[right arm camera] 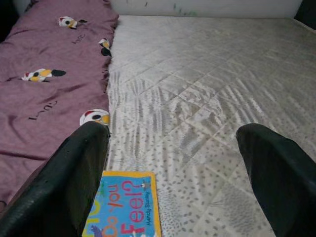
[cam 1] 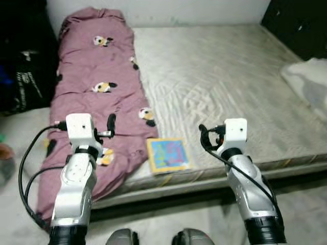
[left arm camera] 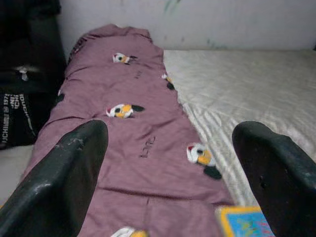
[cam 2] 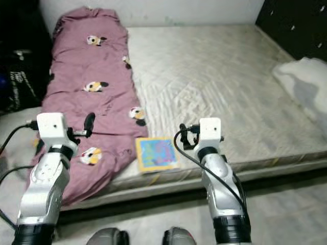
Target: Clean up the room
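A purple blanket (cam 1: 97,71) with small animal prints lies lengthwise along the left side of a bare quilted mattress (cam 1: 219,76) and droops over its front edge. A colourful children's book (cam 1: 167,154) lies flat near the mattress's front edge, just right of the blanket. My left gripper (left arm camera: 170,148) is raised over the blanket's near end, open and holding nothing. My right gripper (right arm camera: 173,143) is open too, hovering just right of the book (right arm camera: 126,207) with nothing between its fingers.
A white pillow or folded cover (cam 1: 309,84) rests at the mattress's right edge. A black bag (cam 1: 23,76) stands on the floor to the left, and dark furniture (cam 1: 296,23) is at the back right. Pale floor (cam 1: 301,204) runs in front of the bed.
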You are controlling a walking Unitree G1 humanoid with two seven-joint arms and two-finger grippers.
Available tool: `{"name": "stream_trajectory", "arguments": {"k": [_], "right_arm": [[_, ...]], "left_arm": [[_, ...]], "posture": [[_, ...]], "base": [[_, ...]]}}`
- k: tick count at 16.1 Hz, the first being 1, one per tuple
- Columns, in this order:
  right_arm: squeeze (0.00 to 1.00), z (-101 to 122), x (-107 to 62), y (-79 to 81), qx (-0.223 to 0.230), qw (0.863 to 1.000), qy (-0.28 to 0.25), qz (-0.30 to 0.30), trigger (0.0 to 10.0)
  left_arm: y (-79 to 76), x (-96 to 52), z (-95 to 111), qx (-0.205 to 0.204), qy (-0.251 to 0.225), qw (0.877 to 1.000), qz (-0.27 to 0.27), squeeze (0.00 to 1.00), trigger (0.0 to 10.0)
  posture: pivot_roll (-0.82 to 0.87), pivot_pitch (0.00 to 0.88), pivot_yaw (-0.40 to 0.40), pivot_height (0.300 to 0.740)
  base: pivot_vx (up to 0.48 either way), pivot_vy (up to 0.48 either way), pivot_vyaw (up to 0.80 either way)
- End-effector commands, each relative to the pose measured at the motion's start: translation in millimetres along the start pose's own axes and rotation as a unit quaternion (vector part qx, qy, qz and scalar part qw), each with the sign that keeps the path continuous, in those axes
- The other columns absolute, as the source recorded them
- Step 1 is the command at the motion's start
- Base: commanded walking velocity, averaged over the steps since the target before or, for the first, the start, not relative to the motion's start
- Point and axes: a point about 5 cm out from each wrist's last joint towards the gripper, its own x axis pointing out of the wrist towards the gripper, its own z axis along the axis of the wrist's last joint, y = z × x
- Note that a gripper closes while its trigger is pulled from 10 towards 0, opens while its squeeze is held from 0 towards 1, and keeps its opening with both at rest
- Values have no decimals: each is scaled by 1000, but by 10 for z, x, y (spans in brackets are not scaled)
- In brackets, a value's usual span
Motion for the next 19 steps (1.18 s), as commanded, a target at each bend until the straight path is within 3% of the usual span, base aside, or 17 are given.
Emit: {"name": "stream_trajectory", "arguments": {"k": [1, 6, 14, 19], "right_arm": [[0, -13, -44, -117, 0, 1000, -2, -22, 10000], [0, 39, -170, -210, -6, 999, -33, -25, 10000], [0, 56, -183, -234, -9, 999, -42, -31, 10000], [0, 47, -190, -254, -13, 998, -42, -33, 10000]], "left_arm": [[-2, -61, -38, 6, 5, 1000, -13, 0, 10000], [54, -168, -84, 3, 9, 1000, -17, 0, 10000], [43, -147, -68, 3, 7, 1000, -23, 0, 10000], [42, -138, -65, 7, 7, 1000, -14, 0, 10000]], "posture": [[-40, 91, -12, 740], [-39, 102, -9, 740], [-38, 105, -10, 740], [-35, 97, -11, 740]], "base": [[0, 0, 0], [246, 0, 0], [339, 0, 0], [0, 0, 0]]}}
